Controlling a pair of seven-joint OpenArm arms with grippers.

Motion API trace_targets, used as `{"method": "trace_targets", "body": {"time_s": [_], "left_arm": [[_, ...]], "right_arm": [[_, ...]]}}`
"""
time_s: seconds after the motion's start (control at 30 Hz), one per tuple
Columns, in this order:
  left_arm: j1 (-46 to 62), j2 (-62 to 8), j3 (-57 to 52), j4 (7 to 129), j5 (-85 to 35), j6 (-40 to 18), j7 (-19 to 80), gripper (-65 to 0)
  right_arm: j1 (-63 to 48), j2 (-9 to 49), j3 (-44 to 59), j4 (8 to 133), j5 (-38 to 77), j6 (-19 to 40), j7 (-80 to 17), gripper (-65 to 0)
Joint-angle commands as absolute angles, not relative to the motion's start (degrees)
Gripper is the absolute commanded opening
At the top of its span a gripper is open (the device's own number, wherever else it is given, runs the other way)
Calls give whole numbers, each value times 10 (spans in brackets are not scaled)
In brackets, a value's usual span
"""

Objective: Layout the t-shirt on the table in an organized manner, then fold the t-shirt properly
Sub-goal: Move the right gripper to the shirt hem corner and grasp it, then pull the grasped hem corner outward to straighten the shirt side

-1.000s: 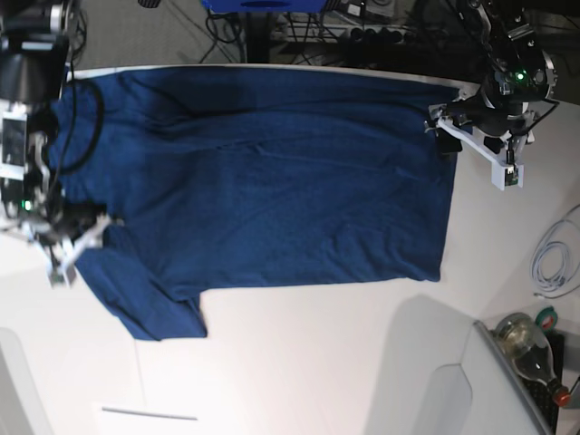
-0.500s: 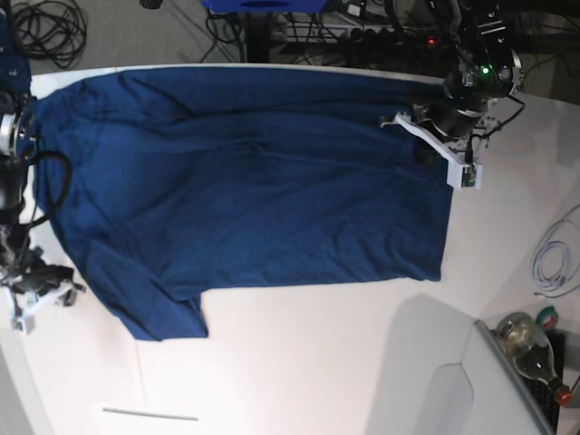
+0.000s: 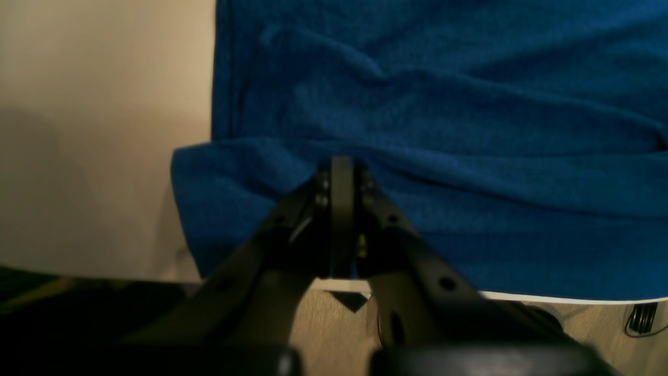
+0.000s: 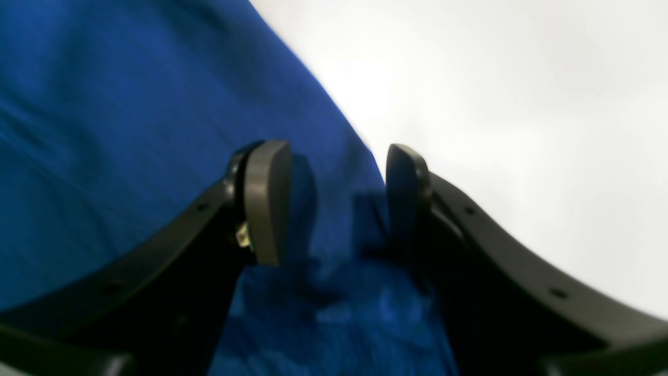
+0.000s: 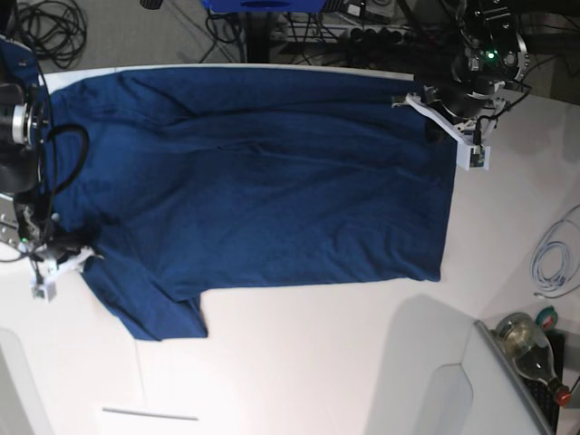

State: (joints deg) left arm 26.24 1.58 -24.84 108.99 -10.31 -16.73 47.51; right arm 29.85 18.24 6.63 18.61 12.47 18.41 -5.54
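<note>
- A white cable (image 5: 555, 254) is lying coiled on the worktop (image 5: 317, 362) near its right edge, well clear of the cloth, and a glass bottle (image 5: 533, 353) with a red cap is resting in the lower right corner
- Dark cords (image 5: 45, 27) are trailing on the floor beyond the far edge
- The t-shirt (image 5: 263, 181) is lying spread flat across the smooth white worktop, soft navy fabric showing shallow creases, one short sleeve pointing toward the near left
- The left hand (image 3: 342, 172) is pinching a fold of the t-shirt's corner at the far edge, its black fingers pressed together on the cloth
- The right hand (image 4: 334, 203) is hovering with its fingers parted astride the sleeve's edge, gripping nothing
</note>
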Motion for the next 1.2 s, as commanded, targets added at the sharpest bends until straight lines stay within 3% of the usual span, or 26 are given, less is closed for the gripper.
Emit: {"method": "trace_targets", "body": {"time_s": [0.0, 0.23, 0.3, 0.4, 0.6, 0.93, 1.17], "left_arm": [[263, 13, -261, 1099, -105, -168, 465, -650], [263, 12, -307, 1099, -106, -168, 465, -650], [264, 12, -314, 1099, -106, -168, 465, -650], [264, 12, -317, 1099, -106, -168, 465, -650], [264, 12, -317, 1099, -106, -168, 465, -650], [257, 12, -313, 1099, -102, -168, 465, -650], [256, 11, -313, 1099, -101, -168, 465, -650]], "right_arm": [[316, 195, 66, 194, 128, 183, -49, -369], [306, 196, 66, 194, 127, 182, -49, -383], [303, 196, 66, 197, 127, 182, -49, -450], [304, 196, 66, 198, 127, 184, -51, -645], [272, 197, 70, 282, 128, 186, -59, -648], [123, 185, 104, 610, 131, 188, -230, -648], [29, 138, 182, 783, 131, 277, -355, -648]]}}
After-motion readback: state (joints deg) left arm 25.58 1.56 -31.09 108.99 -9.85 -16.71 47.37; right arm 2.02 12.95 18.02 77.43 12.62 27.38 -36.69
